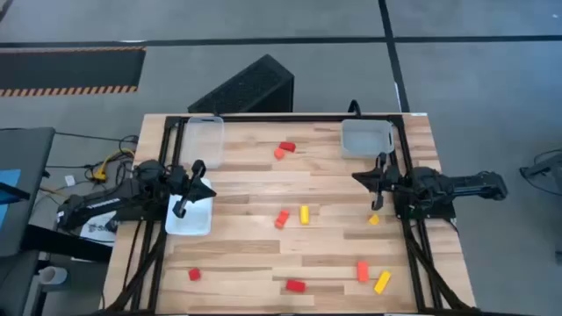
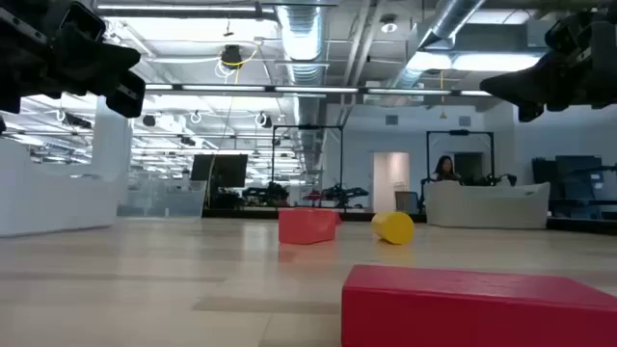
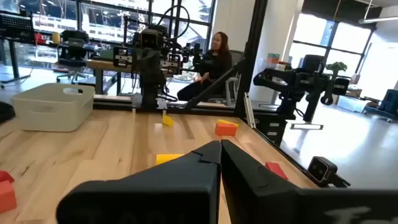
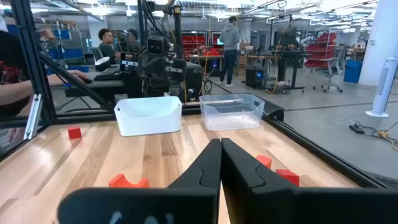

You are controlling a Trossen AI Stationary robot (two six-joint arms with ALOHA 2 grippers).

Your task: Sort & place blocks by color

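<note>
Nearest the table-level camera lies a red block (image 2: 477, 306), filling the foreground; behind it sit an orange block (image 2: 308, 226) and a yellow block (image 2: 393, 226), side by side in the middle of the table (image 1: 246, 175).

Both arms hang above the table edges. The left gripper (image 1: 183, 209) has its fingers together and holds nothing; it hovers over the white tray (image 1: 198, 225) at the left edge. The right gripper (image 1: 376, 204) also has its fingers pressed together, empty, near the right edge, with a small yellow piece (image 1: 373, 220) on the wood just beside its tip. Two more trays stand at the far side, a clear one (image 1: 204, 140) at left and a grey one (image 1: 365, 138) at right.

No block appears to be in any tray. The rest lie scattered: a red and orange pair (image 1: 284, 150) at the far middle, a red block (image 1: 194, 274) at the near left, and an orange block (image 1: 362, 271) and a yellow bar (image 1: 382, 282) at the near right.

Risks, as judged:
- A descent with fingers together would push a block aside instead of gripping it.
- Touching pairs invite a two-block pick-up, spoiling the sort.
- Red and orange look alike, so a block may go to the wrong tray.
- The yellow piece beside the right gripper could be knocked off the edge.
</note>
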